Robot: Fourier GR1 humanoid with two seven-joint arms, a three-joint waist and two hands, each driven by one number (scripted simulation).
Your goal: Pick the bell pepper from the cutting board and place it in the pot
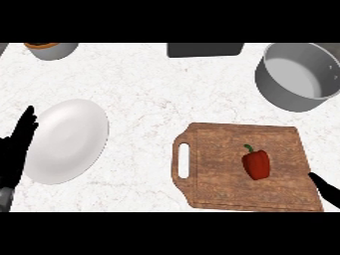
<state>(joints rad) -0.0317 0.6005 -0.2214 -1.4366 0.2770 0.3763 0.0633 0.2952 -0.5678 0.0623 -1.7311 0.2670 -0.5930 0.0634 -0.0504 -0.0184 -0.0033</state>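
The pepper (256, 164) lies on the board (224, 179), toward its right side, stem pointing up the view, and nothing of mine touches it, so I judge the task barely begun: the pick is not yet made and the carry and the drop are all left. My right hand (334, 191) shows only as a dark tip at the board's lower right corner, near the pepper but apart from it; I cannot tell how it is set. The pot (299, 75) stands beyond the board at the far right of the surface (143, 84), with nothing inside that I can see. My left hand (9, 154) rests at the left edge, fingers (27, 124) straight and up, holding nothing, just beside a white plate (66, 142). A bowl (52, 49) sits at the far left corner.
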